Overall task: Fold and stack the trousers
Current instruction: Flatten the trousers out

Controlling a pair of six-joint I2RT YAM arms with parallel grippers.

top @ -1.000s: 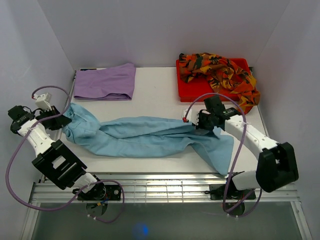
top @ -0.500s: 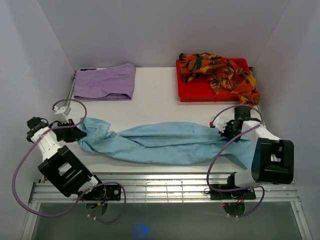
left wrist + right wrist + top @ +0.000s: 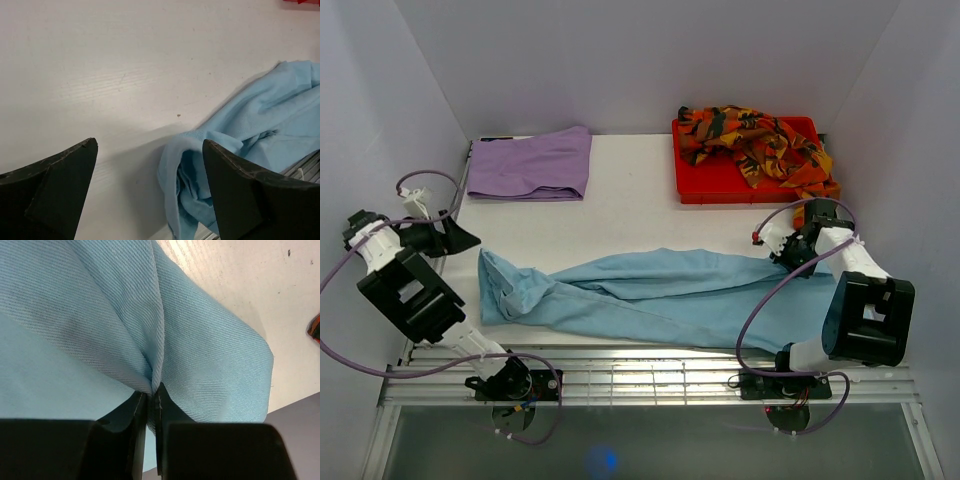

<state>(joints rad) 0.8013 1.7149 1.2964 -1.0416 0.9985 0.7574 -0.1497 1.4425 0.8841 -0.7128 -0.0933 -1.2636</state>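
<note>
- The light blue trousers (image 3: pixel 660 295) are lying stretched left to right across the near half of the white table (image 3: pixel 630 215), with one end bunching up at the left.
- The left gripper (image 3: pixel 149 145) is hovering just beside that bunched end, its jaws gaping wide and gripping nothing.
- The right gripper (image 3: pixel 150 392) is pinching a ridge of the light blue cloth at the right end, its jaws nearly meeting.
- The lilac trousers (image 3: pixel 532 163) are lying folded flat at the far left corner.
- The orange-red-black patterned trousers (image 3: pixel 760 140) are lying crumpled in the red tray (image 3: pixel 705 185), spilling over its right edge.
</note>
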